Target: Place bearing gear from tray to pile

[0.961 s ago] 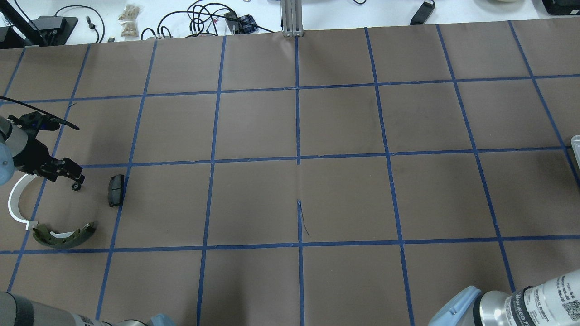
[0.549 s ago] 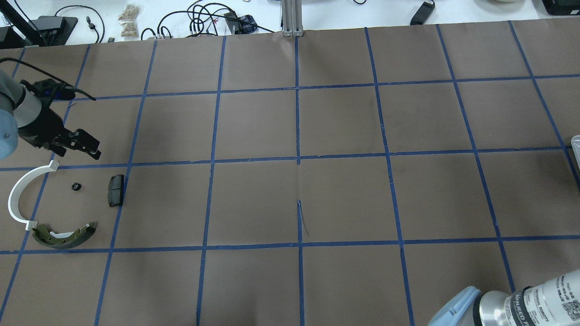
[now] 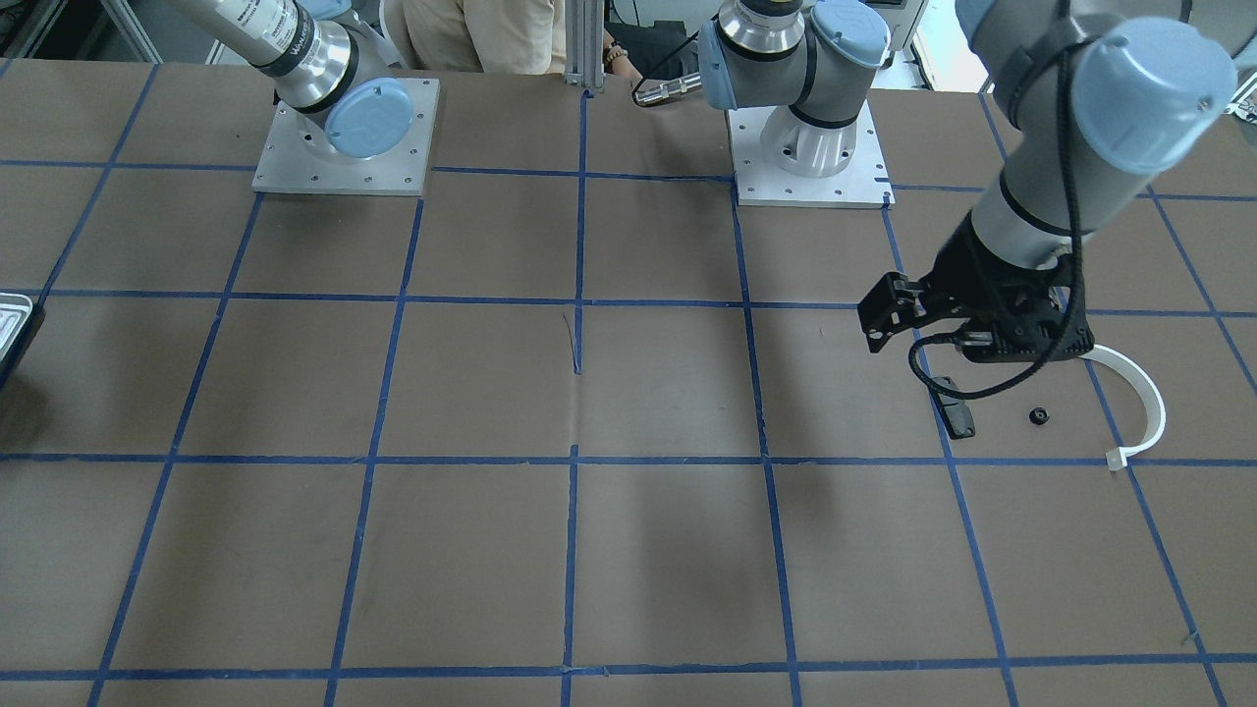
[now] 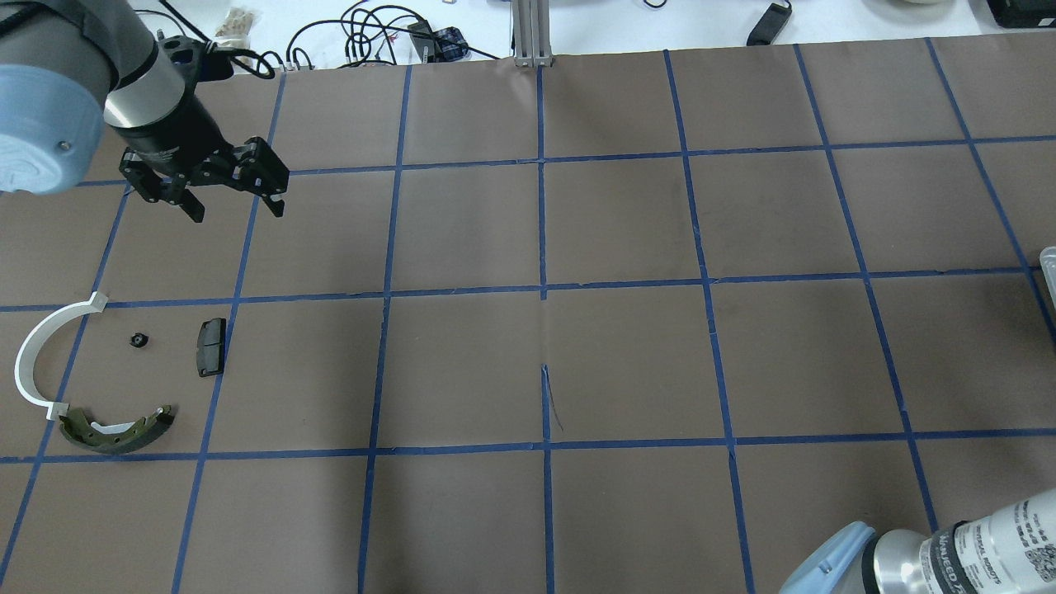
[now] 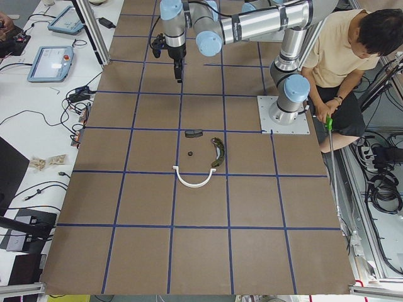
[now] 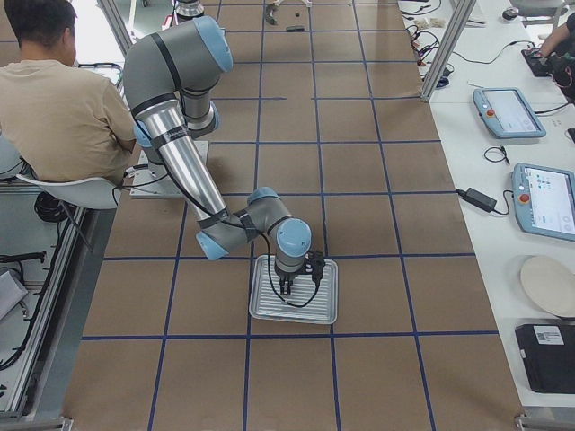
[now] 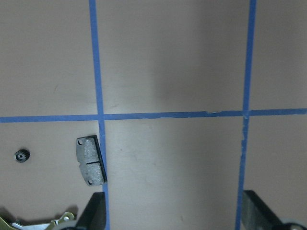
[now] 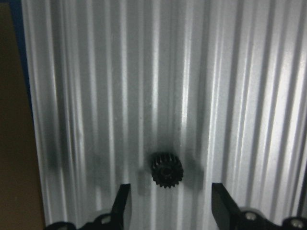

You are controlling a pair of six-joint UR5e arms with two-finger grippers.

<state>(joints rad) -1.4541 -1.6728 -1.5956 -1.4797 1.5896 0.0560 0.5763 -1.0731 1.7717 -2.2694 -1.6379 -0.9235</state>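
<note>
Close under my right wrist, my right gripper [image 8: 169, 203] hangs with its two fingers spread wide and holding nothing. One bearing gear [image 8: 167, 170] lies flat on the ridged tray [image 8: 216, 72] between them, touched by neither. Only this wrist view shows that gear; overhead the tray is a sliver at the right edge, while the right side view shows it whole. Well off to the left lies the pile: one second gear [image 4: 138, 339], one black pad [image 4: 209, 346], one white arc [image 4: 23, 367] and one brake shoe [image 4: 124, 437], on the brown table [image 4: 627, 363]. That makes two gears in all. Beyond them my left gripper [image 4: 237, 205] hovers, fingers wide apart, empty. From the front, my left arm hides the brake shoe.
</note>
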